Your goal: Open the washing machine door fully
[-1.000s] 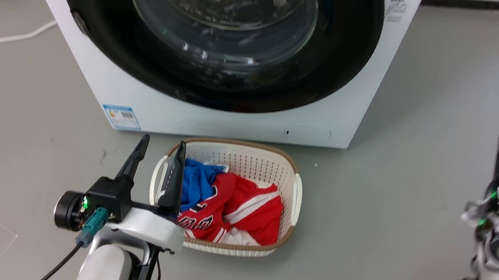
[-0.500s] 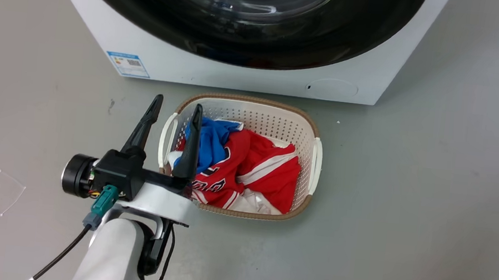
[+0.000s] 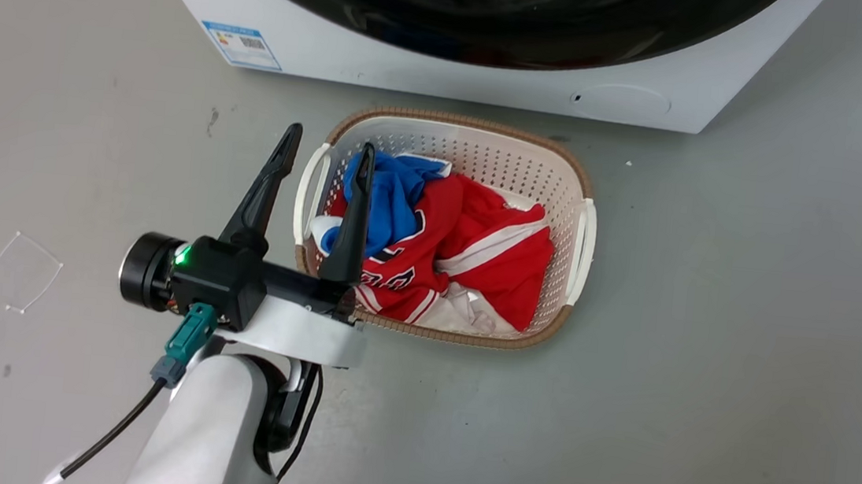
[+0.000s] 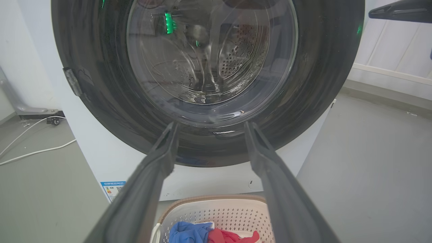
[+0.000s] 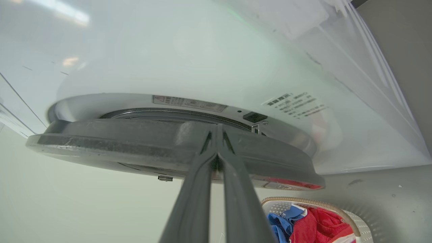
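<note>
The left gripper (image 4: 211, 126) has its two long dark fingers (image 4: 148, 175) spread wide apart, with nothing between them. They point at the washing machine door (image 4: 209, 67), a big shiny black ring with a clear glass bowl in the middle. Little holes of the drum show through the glass. Down low sits a white basket (image 4: 216, 199) with blue cloth (image 4: 189, 233) and red cloth (image 4: 233, 236) in it. A white cable (image 4: 33, 152) lies on the grey floor (image 4: 364, 175).

A bare laundry room, shown by a white front-loading washing machine (image 3: 415, 78) with glossy black-rimmed round glass door (image 4: 209, 67), a cream perforated plastic basket (image 3: 581, 241) of red and blue clothes (image 3: 477, 254), and smooth grey flooring (image 3: 702, 379) (white cables (image 4: 33, 153) trailing loose).
</note>
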{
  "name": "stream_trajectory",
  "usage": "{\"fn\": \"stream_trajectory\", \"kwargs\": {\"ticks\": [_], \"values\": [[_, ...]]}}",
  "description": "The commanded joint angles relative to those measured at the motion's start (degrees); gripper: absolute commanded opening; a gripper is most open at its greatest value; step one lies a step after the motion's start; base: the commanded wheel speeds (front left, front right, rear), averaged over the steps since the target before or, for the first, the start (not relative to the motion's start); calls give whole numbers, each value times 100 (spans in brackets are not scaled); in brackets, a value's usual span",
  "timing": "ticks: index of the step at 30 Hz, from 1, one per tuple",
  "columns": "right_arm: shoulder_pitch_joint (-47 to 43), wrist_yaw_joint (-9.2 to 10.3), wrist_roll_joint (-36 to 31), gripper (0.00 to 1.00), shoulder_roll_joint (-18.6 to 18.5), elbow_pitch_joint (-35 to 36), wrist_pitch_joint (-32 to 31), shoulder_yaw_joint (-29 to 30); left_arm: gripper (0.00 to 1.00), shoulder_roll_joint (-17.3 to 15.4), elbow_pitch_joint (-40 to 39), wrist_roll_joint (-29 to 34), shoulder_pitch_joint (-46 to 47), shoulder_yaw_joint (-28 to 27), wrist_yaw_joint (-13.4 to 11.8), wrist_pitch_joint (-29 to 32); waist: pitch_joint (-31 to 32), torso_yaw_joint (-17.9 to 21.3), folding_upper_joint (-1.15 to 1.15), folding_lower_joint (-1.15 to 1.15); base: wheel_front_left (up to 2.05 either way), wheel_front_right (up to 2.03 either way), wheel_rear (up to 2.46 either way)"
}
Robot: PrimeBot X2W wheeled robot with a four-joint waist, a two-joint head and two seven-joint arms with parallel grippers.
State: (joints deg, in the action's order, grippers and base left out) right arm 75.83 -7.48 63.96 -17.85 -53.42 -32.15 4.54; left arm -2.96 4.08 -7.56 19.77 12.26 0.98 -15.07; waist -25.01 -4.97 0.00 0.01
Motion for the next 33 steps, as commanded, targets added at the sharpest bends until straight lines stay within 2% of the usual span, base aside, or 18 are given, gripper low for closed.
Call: {"fn": "stream_trajectory", "kwargs": {"ticks": [1,11,17,27,33], "values": [[139,-2,-66,0,13,-11,-78,-57,100,10,-41,-16,127,17,-28,-15,-99,-62,0,-1,0,0,0],[614,-2,-359,0,88,52,-587,-313,100,9,-37,87,328,194,-32,-15,-383,-150,0,-1,0,0,0],[430,-9,-247,0,146,183,-1111,-324,100,10,26,20,390,279,-64,-15,-381,-156,0,-1,0,0,0],[-370,-9,101,0,387,360,-2106,-244,100,9,251,-68,129,289,-49,-15,173,-65,0,-1,0,0,0],[-807,-10,196,0,547,669,-2252,-180,100,9,393,-77,-33,256,18,-15,519,5,0,-1,0,0,0]]}}
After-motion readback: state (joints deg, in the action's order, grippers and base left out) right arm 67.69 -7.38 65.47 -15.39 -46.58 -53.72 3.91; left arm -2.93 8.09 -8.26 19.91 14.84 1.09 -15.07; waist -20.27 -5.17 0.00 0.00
